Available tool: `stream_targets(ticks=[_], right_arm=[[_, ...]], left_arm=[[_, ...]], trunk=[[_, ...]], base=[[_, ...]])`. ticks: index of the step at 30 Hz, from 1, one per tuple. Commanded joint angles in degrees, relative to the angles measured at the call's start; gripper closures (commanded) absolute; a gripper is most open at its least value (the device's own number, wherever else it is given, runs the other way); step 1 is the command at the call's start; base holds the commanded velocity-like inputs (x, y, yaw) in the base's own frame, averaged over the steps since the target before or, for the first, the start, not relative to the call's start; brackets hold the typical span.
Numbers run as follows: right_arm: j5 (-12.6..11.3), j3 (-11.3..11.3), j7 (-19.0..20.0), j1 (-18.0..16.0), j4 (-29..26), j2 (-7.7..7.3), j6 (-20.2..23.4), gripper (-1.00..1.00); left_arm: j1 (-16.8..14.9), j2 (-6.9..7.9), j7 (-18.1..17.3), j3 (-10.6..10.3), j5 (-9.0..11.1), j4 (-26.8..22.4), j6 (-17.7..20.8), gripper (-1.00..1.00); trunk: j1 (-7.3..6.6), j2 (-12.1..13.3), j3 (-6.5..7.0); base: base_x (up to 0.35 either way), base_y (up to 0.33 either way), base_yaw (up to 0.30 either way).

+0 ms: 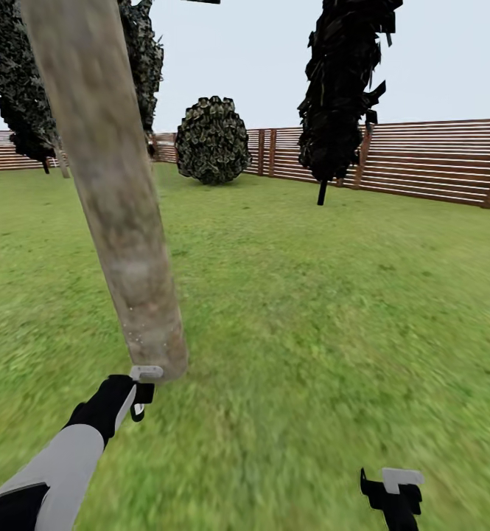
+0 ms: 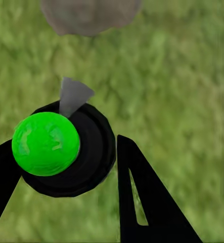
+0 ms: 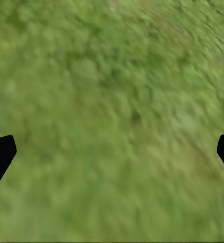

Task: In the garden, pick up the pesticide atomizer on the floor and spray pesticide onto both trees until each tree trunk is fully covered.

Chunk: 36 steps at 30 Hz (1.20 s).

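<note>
A thick grey-brown tree trunk [image 1: 112, 192] rises close in front of me on the garden lawn [image 1: 311, 295], slanting across the head view, with pale specks near its base. My left gripper [image 1: 138, 397] is right at the foot of that trunk. In the left wrist view the left gripper [image 2: 66, 147] is shut on the pesticide atomizer [image 2: 89, 152], a round black body with a bright green cap [image 2: 46, 143] and a grey nozzle [image 2: 71, 96] pointing toward the trunk's base [image 2: 89, 15]. My right gripper [image 1: 392, 490] [image 3: 114, 152] hangs open over bare grass, low at the right.
A brown slat fence [image 1: 436, 158] rings the lawn at the back. A round dark-green bush [image 1: 212, 140] stands before it, a narrow black cypress-like tree [image 1: 340, 88] to its right. Mottled foliage [image 1: 16, 96] hangs at far left. Open grass stretches ahead and to the right.
</note>
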Motion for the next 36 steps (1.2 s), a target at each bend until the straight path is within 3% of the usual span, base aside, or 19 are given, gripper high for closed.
stream_targets(ticks=[1, 12, 17, 21, 27, 32, 36], right_arm=[[0.6, -0.3, -0.3, 0.0, 0.1, 0.00, -0.1, -1.00], [0.5, -0.3, -0.4, 0.0, 0.1, 0.08, -0.1, -1.00], [0.5, -0.3, -0.4, 0.0, 0.1, 0.08, -0.1, -1.00], [0.5, -0.3, -0.4, 0.0, 0.1, 0.08, -0.1, -1.00], [0.5, -0.3, -0.4, 0.0, 0.0, 0.08, -0.1, -1.00], [0.5, -0.3, -0.3, 0.0, 0.0, 0.08, -0.1, -1.00], [0.5, -0.3, -0.3, 0.0, 0.0, 0.08, -0.1, -1.00]], left_arm=[[0.0, -0.03, -0.2, 0.3, -0.4, -0.1, 0.3, 1.00], [0.0, 0.56, -0.2, 0.3, -0.4, -0.1, 0.2, 1.00], [0.0, 0.94, 0.0, 1.7, -0.6, -0.1, 0.0, 1.00], [0.0, 1.15, 4.2, 2.0, -0.6, -0.1, 0.0, 1.00], [0.0, 0.65, 5.0, 2.0, -0.2, 0.0, 0.1, 1.00], [-0.2, -0.86, 4.8, 2.2, -0.1, 0.0, 0.2, 1.00], [-2.5, -5.37, 5.1, 1.8, -0.2, -0.6, 1.3, 1.00]], trunk=[[0.00, 0.0, -0.05], [0.00, 0.0, -0.05], [0.00, 0.0, -0.05], [0.00, 0.0, -0.05], [0.00, 0.0, -0.05], [0.00, 0.0, -0.05], [0.00, 0.0, -0.05]], base=[[0.097, -0.298, 0.000], [0.154, -0.282, 0.085], [0.065, -0.058, 0.275], [0.005, -0.004, 0.277], [0.000, 0.000, 0.277], [0.000, 0.000, 0.121], [0.000, 0.000, 0.007]])
